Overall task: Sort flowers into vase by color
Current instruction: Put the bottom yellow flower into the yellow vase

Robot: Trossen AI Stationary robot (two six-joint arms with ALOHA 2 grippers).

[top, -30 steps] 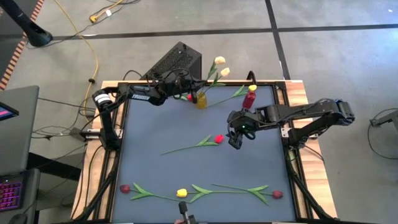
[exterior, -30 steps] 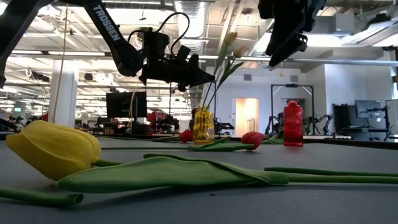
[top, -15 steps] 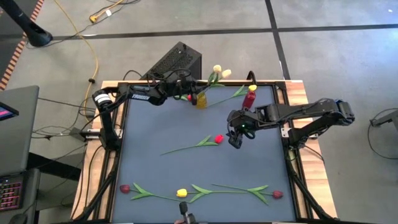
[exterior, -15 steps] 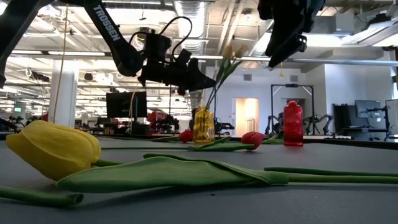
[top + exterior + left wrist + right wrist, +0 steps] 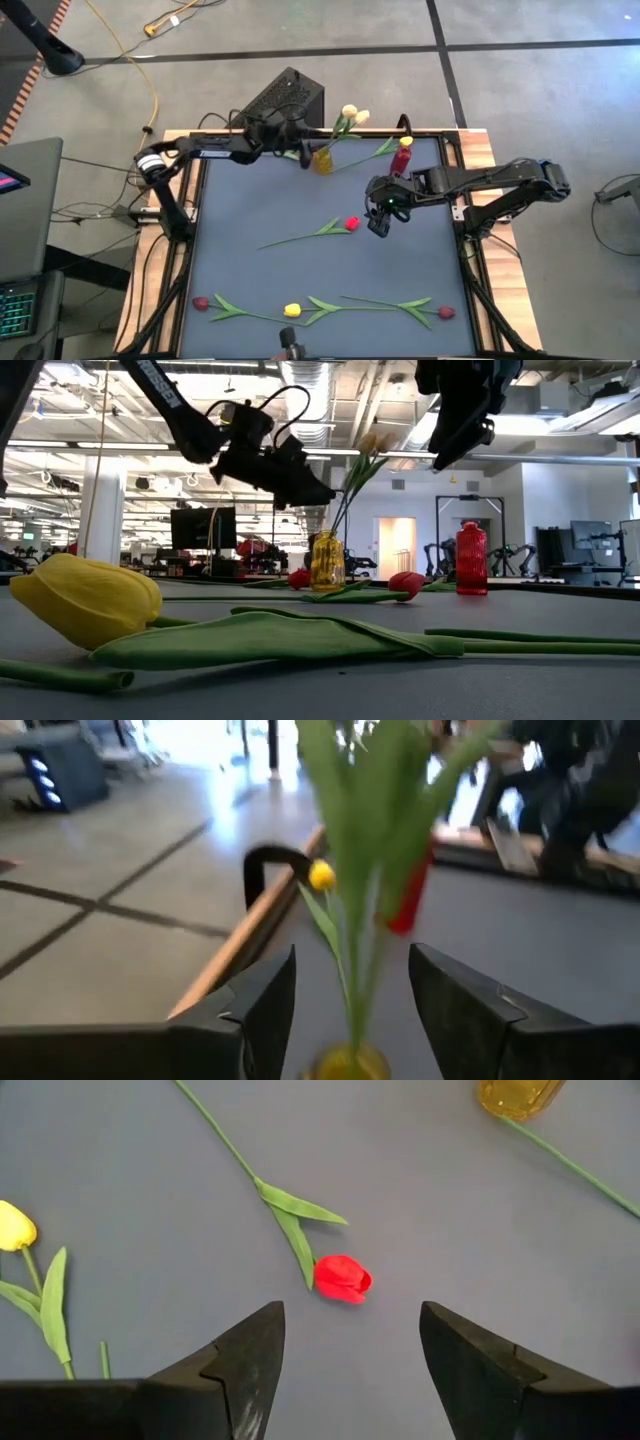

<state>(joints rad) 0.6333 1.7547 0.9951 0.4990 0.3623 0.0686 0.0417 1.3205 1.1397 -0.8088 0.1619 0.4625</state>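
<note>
left gripper [image 5: 300,153] up off the mat near the far edge, just beside the yellow vase [image 5: 323,160]; jaws apart, nothing between them; the left wrist view shows green stems rising from that vase in the gap between the fingers [image 5: 262,1010], touching neither; two cream-white tulips [image 5: 354,114] stand in the yellow vase, heads leaning out past the far edge of the table [image 5: 250,200].

red vase [image 5: 401,158] also at the far edge, toward the far right corner; a small yellow head shows at its top; a long green stem [image 5: 362,157] lies on the mat between the two vases.

right gripper [image 5: 378,222] hovers above mid-table, right of centre; jaws wide apart, empty; a red tulip [image 5: 350,223] lies flat just beside it, stem running toward the left edge; the right wrist view has that red head [image 5: 342,1277] on the mat ahead of the open fingers [image 5: 250,1355], no contact.

near edge: a row of tulips lying flat; dark red head [image 5: 201,302] toward the near left corner, yellow head [image 5: 292,310] about the middle, red head [image 5: 446,312] toward the near right corner; stems and leaves overlap along the row.
</note>
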